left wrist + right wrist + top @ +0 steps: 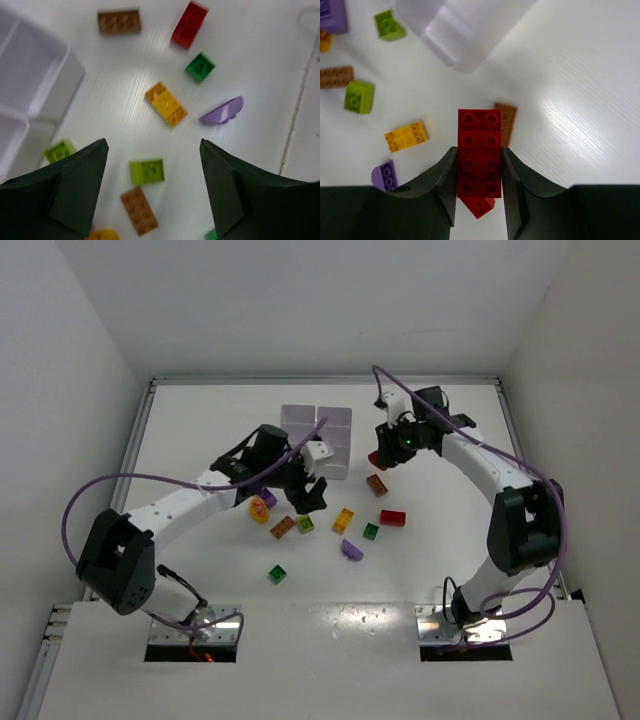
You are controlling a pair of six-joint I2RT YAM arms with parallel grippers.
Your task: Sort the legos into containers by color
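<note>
Loose legos lie on the white table in front of the white containers point(320, 435). In the right wrist view my right gripper point(479, 150) is shut on a long red brick point(480, 130), held above the table. A smaller red piece point(478, 205) shows under it; I cannot tell if they are joined. My left gripper point(152, 150) hangs open and empty over a lime brick point(147, 171) and a brown brick point(139, 210). Beyond its fingers lie a yellow brick point(166, 103), a purple piece point(222, 110), a green brick point(200, 66) and a red brick point(189, 24).
A corner of the container tray point(40, 85) stands behind the left gripper, with another lime brick point(59, 151) beside it. A brown brick point(506, 122) lies under the right gripper. A green brick point(277, 574) sits alone nearer the arm bases. Walls enclose the table.
</note>
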